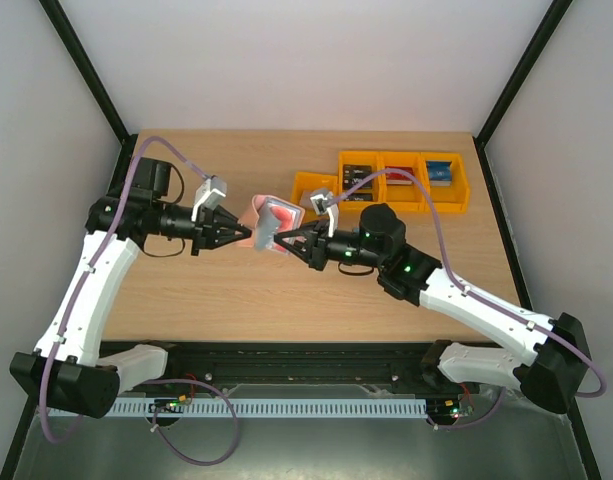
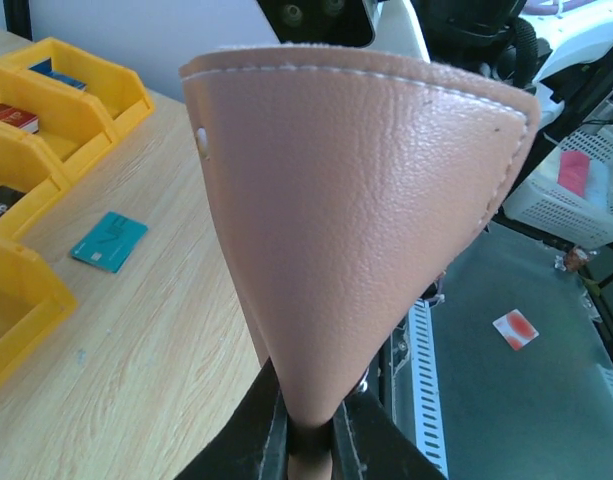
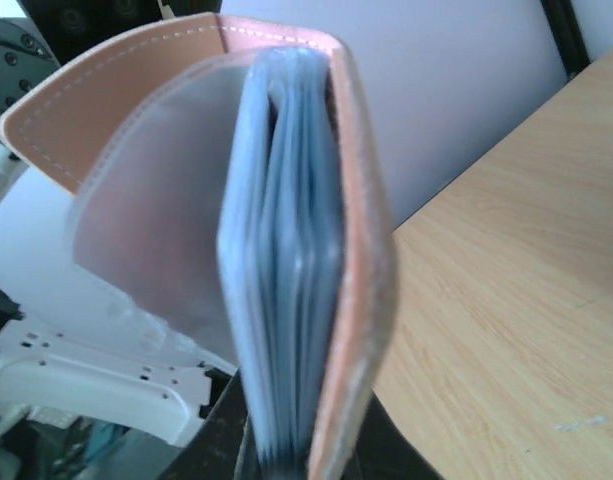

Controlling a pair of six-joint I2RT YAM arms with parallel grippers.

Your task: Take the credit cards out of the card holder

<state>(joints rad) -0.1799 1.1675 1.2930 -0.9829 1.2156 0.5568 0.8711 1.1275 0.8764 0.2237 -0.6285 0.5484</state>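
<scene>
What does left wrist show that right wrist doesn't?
Left wrist only: the holder's outer leather face with its snap dot, a teal card and orange bins on the table, and a red-white card on the grey surface past the table edge.
Right wrist only: the holder's open inside, with clear sleeves and a bluish stack edge-on; cards or sleeves, can't tell.
Both: the holder off the table, pinched at frame bottom, by the left gripper in one, the right gripper in the other.
</scene>
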